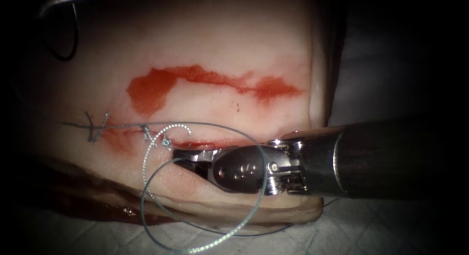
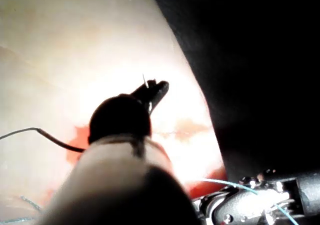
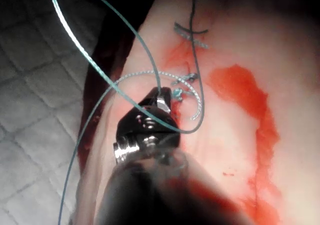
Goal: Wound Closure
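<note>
Nearest the endoscope: one big loop of thread [image 1: 195,235] hangs over the front edge of the tissue [image 1: 220,54] onto the drape [image 1: 371,230], arcs up across the right tool's wrist and runs back to the cut [image 1: 205,143].

Two tools are in the endoscope view, a bit of the left tool at the top left corner and the right tool [image 1: 183,159], entering from the picture's right and lying along the front side of the cut. Jaws parted a little, tips at the cut next to a small knot [image 1: 166,141]. Cannot confirm they hold anything; thread crosses over the tool and also runs into the jaws at their tip. In the right wrist view the right tool [image 3: 162,97] has its tip against the same knot, thread looped around it.

Stitches: three counted along the cut, one knot at the tool tip, another just left of it and one with short cut ends [image 1: 95,128] further left. A thin thread line runs between them and on toward the left edge.

Red fluid [image 1: 156,86]: one long smear across the tissue behind the cut, plus staining along the cut itself.

Left tool [image 2: 152,92], in its own wrist view, is held above the tissue with a thin pale sliver at its tip; cannot tell the jaw state.

Needle: the thin pale sliver at the left tool's tip. A dark thread loop [image 1: 68,45] sits at the far left corner.

Room: tissue behind the smear is bare; the tissue's right edge falls just behind the right tool's shaft.
</note>
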